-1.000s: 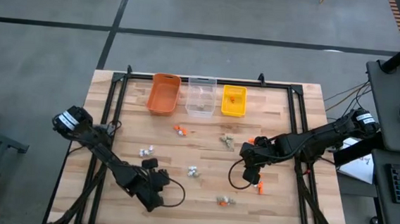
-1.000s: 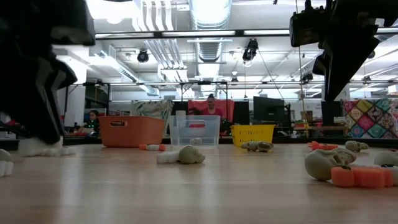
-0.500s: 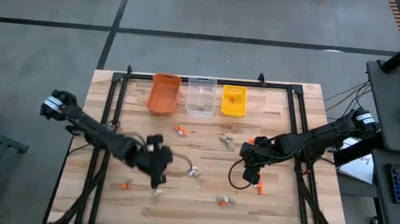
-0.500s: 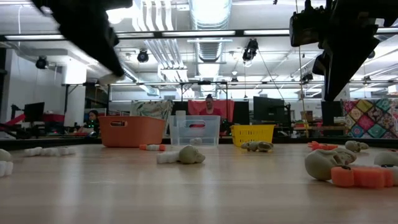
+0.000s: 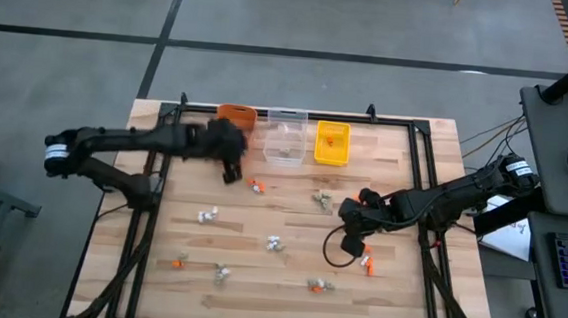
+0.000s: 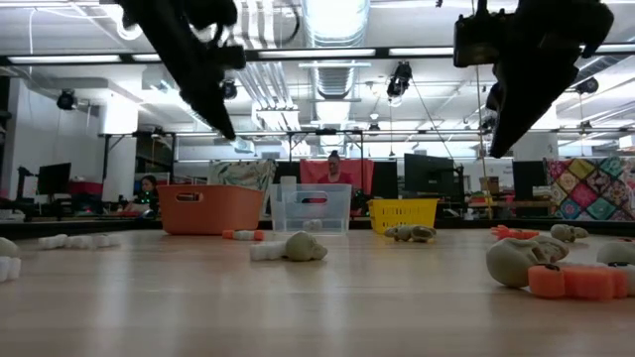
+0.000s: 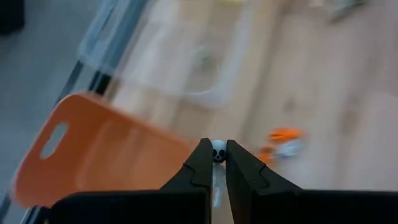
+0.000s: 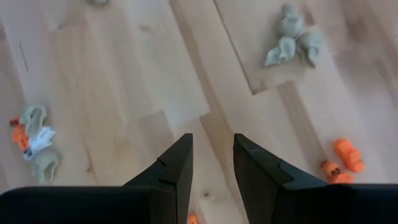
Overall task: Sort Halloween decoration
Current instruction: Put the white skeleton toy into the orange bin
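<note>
Here, the wooden table (image 5: 395, 297) fills the high view, with the two dark arms reaching in from either side. The left arm (image 5: 135, 144) stretches across the far left part of the table, and the right arm (image 5: 452, 199) comes in from the right edge.

Along the far edge stand three bins in a row: the orange bin (image 5: 237, 116) on the left, partly covered by the left arm, the clear bin (image 5: 285, 137) in the middle, and the yellow bin (image 5: 332, 144) on the right with a small orange piece inside.

The left gripper (image 7: 215, 163) hangs above the table just near of the orange bin, its fingers pressed together on a small white trinket (image 7: 218, 151) pinched at the tips. The right gripper (image 8: 212, 158) hovers right of the table's centre, fingers spread and holding nothing.

The rest of the Halloween decoration lies scattered on the wood. An orange-and-white pair (image 5: 255, 185) sits near of the orange bin, just right of the left gripper. A grey-tan cluster (image 5: 322, 201) lies near of the yellow bin. White pieces (image 5: 207, 215) rest at left centre, others (image 5: 274, 244) at the middle. An orange trinket (image 5: 367, 265) lies just near of the right gripper, and small pieces (image 5: 319, 286) sit toward the near edge.
</note>
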Tool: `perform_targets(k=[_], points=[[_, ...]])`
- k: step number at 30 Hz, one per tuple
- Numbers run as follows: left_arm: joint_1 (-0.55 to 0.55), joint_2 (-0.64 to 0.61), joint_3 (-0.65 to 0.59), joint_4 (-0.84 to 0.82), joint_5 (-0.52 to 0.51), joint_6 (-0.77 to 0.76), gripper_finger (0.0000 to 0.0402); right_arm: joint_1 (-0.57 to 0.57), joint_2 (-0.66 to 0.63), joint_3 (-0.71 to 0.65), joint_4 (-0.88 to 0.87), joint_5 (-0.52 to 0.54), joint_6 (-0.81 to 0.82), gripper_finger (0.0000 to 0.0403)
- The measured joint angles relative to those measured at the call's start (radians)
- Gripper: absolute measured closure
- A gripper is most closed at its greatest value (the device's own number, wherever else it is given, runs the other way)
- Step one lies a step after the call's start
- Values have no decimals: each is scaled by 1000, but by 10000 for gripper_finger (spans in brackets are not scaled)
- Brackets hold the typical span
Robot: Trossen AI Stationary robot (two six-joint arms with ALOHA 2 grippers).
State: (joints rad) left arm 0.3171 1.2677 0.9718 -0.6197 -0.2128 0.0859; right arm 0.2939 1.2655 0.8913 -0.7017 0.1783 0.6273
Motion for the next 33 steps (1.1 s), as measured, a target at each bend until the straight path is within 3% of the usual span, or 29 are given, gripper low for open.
perform_targets(k=[6, 11, 23, 33], points=[[288, 71, 0, 64, 153, 93, 401, -15, -1, 0, 42, 79, -19, 301], [417, 160, 11, 165, 265, 95, 401, -54, -1, 0, 67, 147, -66, 301], [470, 443, 155, 131, 274, 171, 401, -222, -1, 0, 79, 166, -130, 301], [484, 527, 223, 65, 110, 164, 383, -242, -1, 0, 84, 163, -130, 301]])
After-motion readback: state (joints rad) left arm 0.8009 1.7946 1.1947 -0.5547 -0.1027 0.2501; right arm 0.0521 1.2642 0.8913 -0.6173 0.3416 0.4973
